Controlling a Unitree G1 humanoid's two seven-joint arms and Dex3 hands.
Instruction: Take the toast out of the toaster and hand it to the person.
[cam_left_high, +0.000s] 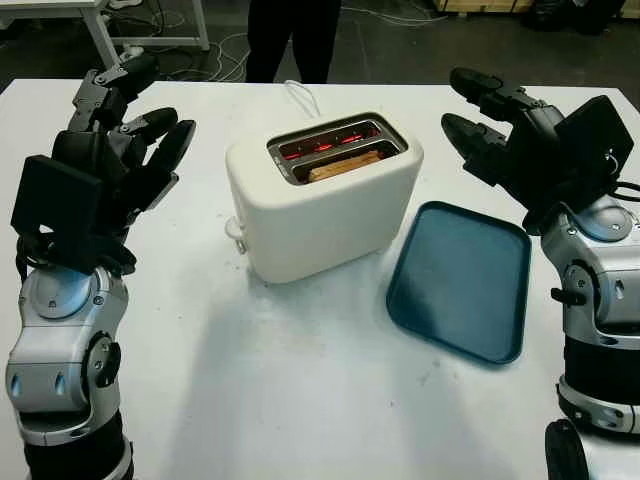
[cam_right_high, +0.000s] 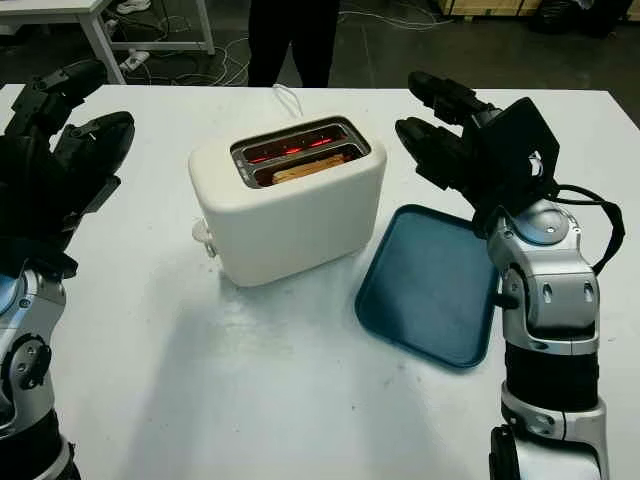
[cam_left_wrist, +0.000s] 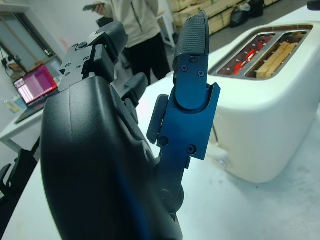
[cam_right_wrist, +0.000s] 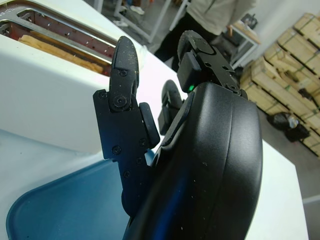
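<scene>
A cream toaster (cam_left_high: 320, 205) stands mid-table with two slots on top. The near slot holds a slice of toast (cam_left_high: 343, 164), sunk low; the far slot glows red inside. My left hand (cam_left_high: 140, 140) is raised to the left of the toaster, open and holding nothing. My right hand (cam_left_high: 480, 120) is raised to the right of it, above the far edge of the tray, also open. A person (cam_left_high: 292, 38) in dark trousers stands beyond the table's far edge. In the left wrist view the toast (cam_left_wrist: 277, 57) shows in the slot past my fingers (cam_left_wrist: 192, 75).
A dark blue tray (cam_left_high: 463, 277) lies flat to the right of the toaster. A white cord (cam_left_high: 303, 97) runs from the toaster's back toward the far edge. Bare white tabletop (cam_left_high: 300, 380) spreads in front. Desks and wooden pallets stand in the room behind.
</scene>
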